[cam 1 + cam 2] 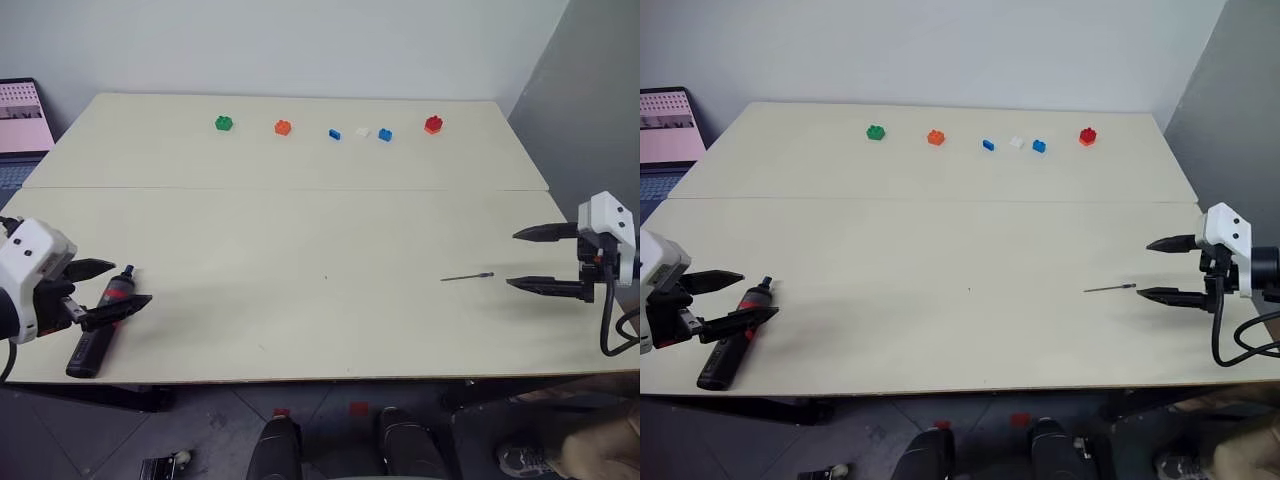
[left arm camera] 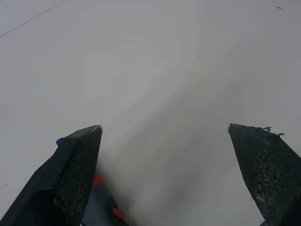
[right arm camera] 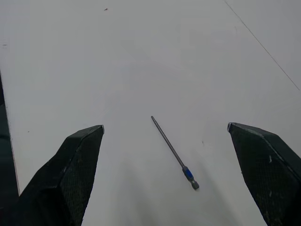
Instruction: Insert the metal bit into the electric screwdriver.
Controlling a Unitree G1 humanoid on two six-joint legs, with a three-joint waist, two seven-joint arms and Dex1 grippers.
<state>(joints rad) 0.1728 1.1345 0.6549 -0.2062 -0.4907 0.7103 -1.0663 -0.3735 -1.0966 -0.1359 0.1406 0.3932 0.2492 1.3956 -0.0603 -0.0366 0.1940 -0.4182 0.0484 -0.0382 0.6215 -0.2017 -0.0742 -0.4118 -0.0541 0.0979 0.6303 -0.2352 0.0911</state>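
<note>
The slim black pen-shaped electric screwdriver with a red band (image 1: pixel 101 322) lies near the pale table's (image 1: pixel 300 260) front left corner, nose angled away, beneath the spread-fingered, empty left gripper (image 1: pixel 113 287). The thin dark grey metal bit (image 1: pixel 468 276) lies crosswise just before the right gripper (image 1: pixel 520 259), likewise spread and empty; no writing is legible.

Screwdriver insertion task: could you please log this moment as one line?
left gripper: open, over screwdriver | right gripper: open, by bit | bit: flat on table | insertion: not started
</note>
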